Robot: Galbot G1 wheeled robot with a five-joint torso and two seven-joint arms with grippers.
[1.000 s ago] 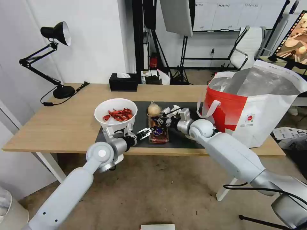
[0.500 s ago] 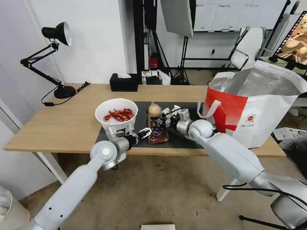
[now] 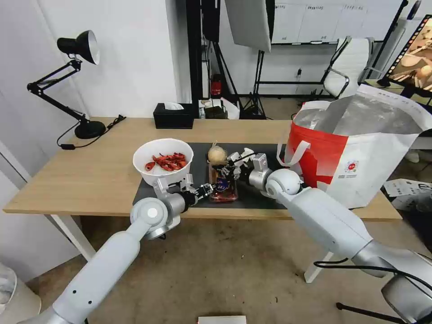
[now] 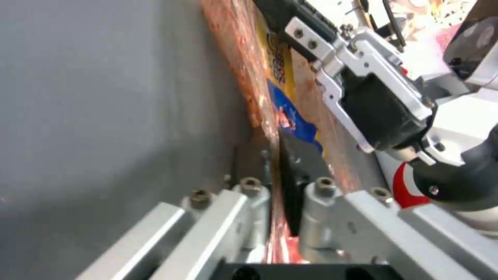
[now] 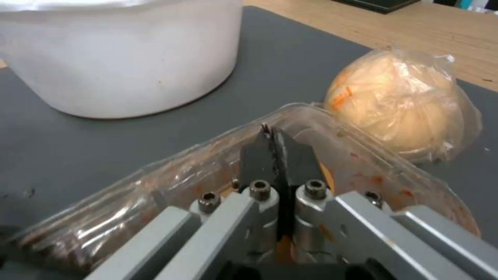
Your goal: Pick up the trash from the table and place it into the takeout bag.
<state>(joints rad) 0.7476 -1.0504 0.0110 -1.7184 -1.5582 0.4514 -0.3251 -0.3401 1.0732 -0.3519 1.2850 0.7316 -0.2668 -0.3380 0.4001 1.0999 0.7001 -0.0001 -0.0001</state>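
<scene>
Now, head view:
Worktop: light wood, with a dark mat at its middle.
Bowl: white, holding red shell scraps, on the mat's left part.
Tray: clear plastic, smeared red, on the mat just right of the bowl, one end at the near edge.
Lump bag: knotted clear bag with a beige lump, touching the tray's far end.
Tote: white and red, foil lining open upward, on the worktop's right end, well apart from the tray.
Left pincer: at the tray's near left rim, closed on it.
Right pincer: at the tray's far right side, beside the lump bag.
Tissue box: black, at the worktop's far edge.
Lamp: black, on the far left corner.

Left wrist view:
Left pincer: black pads pressed together with the tray wall pinched between them.
Mat: grey, beside the tray.
Right pincer: farther along the same tray; grip hard to make out.

Right wrist view:
Right pincer: pads drawn together, within the tray's outline.
Lump bag: resting against the tray's end.
Bowl: standing on the mat near the tray, not touching it.
</scene>
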